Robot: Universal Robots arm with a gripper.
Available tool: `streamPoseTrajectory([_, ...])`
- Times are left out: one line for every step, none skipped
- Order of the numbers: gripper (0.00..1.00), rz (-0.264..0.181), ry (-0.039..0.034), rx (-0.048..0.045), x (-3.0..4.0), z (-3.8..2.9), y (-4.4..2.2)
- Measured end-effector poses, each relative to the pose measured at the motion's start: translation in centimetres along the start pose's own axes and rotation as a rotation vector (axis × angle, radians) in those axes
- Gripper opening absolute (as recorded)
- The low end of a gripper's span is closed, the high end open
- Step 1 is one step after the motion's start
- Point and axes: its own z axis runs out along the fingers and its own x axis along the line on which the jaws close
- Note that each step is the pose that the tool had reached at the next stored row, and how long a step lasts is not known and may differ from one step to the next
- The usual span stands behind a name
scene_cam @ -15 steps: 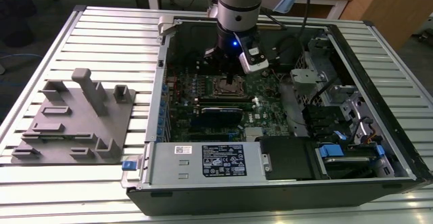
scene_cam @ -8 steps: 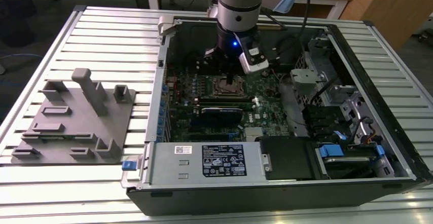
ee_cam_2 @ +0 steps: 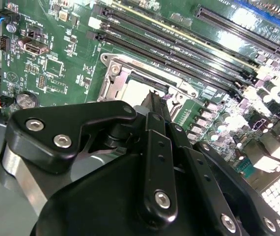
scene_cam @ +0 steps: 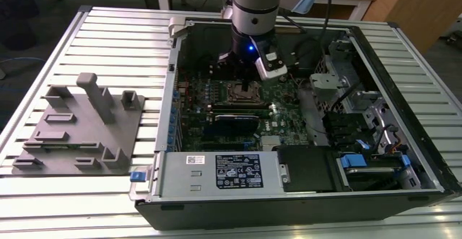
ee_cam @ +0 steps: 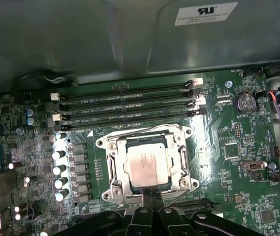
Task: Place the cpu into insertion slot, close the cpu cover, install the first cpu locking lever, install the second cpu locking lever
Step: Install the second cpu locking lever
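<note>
In the first wrist view the cpu (ee_cam: 147, 164), a dull silver square, lies flat in the insertion slot (ee_cam: 111, 189) on the green motherboard. The cpu cover (ee_cam: 122, 166), a thin silver frame, lies down around it. My gripper (ee_cam: 152, 195) hovers at the socket's edge, its black fingers together with nothing between them. The second wrist view looks past the gripper (ee_cam_2: 155, 101) to a pale part of the cpu (ee_cam_2: 139, 91) just beyond the fingertips. From the exterior view, the gripper (scene_cam: 249, 83) hangs straight down over the insertion slot (scene_cam: 244, 93) inside the open computer case. I cannot tell how the locking levers sit.
Long black memory slots (ee_cam: 130, 105) run beside the socket, and a row of silver capacitors (ee_cam: 60, 167) flanks it. The case walls (scene_cam: 375, 60) and the power supply (scene_cam: 216, 171) hem in the board. A grey fixture block (scene_cam: 79, 125) stands on the slatted table at the exterior view's left.
</note>
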Motion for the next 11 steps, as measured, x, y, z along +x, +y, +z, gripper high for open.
streamPoseTrajectory([0.10, -0.001, 0.0001, 0.0000, 0.00, -0.01, -0.12])
streamPoseTrajectory([0.10, -0.003, 0.0002, -0.0001, 0.00, -0.01, -0.24])
streamPoseTrajectory([0.10, -0.006, 0.0004, -0.0002, 0.00, -0.02, -0.35])
streamPoseTrajectory([0.10, -0.008, 0.0005, -0.0003, 0.01, -0.03, -0.46])
streamPoseTrajectory([0.10, -0.012, 0.0008, -0.0004, 0.02, -0.04, -0.56])
streamPoseTrajectory([0.10, -0.017, 0.0011, -0.0006, 0.03, -0.04, -0.63])
streamPoseTrajectory([0.10, -0.022, 0.0015, -0.0008, 0.03, -0.04, -0.69])
streamPoseTrajectory([0.10, -0.028, 0.0018, -0.0011, 0.02, -0.04, -0.74])
streamPoseTrajectory([0.10, -0.033, 0.0021, -0.0014, 0.02, -0.04, -0.80])
streamPoseTrajectory([0.10, -0.038, 0.0025, -0.0015, 0.01, -0.04, -0.85])
streamPoseTrajectory([0.10, -0.043, 0.0028, -0.0018, 0.01, -0.04, -0.89])
